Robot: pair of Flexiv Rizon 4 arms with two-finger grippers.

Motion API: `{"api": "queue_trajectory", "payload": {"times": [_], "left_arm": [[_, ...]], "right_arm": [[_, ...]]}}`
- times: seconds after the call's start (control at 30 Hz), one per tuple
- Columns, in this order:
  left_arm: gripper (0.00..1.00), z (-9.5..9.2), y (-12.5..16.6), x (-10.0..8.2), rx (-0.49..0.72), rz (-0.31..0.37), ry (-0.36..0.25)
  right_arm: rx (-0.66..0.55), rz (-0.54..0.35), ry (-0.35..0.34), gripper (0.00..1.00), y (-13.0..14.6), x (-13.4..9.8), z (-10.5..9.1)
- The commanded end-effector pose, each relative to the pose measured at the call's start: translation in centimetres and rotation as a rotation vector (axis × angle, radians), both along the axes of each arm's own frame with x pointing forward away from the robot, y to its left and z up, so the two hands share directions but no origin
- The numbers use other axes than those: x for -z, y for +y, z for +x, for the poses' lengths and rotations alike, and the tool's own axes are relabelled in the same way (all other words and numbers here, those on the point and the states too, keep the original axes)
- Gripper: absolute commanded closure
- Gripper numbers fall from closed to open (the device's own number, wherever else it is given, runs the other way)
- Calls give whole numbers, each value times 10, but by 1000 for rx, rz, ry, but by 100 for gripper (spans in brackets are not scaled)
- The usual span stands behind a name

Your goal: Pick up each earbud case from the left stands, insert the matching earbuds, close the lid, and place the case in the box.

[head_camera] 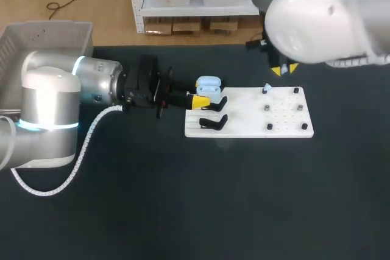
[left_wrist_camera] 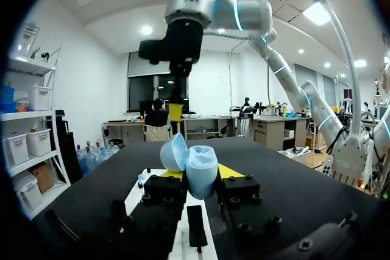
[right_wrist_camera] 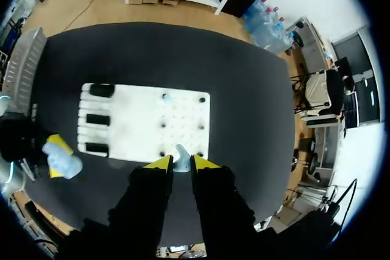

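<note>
My left gripper [head_camera: 204,94] is shut on a light blue earbud case [head_camera: 208,83] with its lid up, held over the left end of the white board [head_camera: 244,127]. In the left wrist view the open case [left_wrist_camera: 200,172] stands between the yellow fingertips [left_wrist_camera: 230,171]. My right gripper [right_wrist_camera: 181,163] is shut on a small pale earbud [right_wrist_camera: 181,154], high up just beyond the board's [right_wrist_camera: 140,120] far edge. In the head view it [head_camera: 284,69] hangs behind the board. Another earbud [head_camera: 266,89] sits on the board's pegged half.
Black case stands [head_camera: 214,122] line the board's left side, with small pegs [head_camera: 269,126] on its right half. A grey box [head_camera: 42,36] stands at the far left corner of the black table. My right arm [left_wrist_camera: 183,35] looms over the case in the left wrist view.
</note>
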State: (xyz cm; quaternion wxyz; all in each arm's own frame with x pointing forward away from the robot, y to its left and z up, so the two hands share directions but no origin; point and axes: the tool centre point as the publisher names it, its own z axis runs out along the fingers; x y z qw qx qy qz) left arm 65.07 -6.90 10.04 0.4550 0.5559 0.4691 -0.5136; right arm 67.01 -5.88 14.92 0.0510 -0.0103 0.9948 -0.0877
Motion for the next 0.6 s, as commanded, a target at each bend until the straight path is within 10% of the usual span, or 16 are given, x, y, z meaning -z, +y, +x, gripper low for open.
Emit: {"api": "queue_trajectory", "payload": {"times": [0.03,0.6], "left_arm": [[100,0,0,0,1,1,0],[100,0,0,0,1,1,0]], "right_arm": [[11,58,15,100,14,-31,-26],[-76,121,78,100,62,-38,-51]]}}
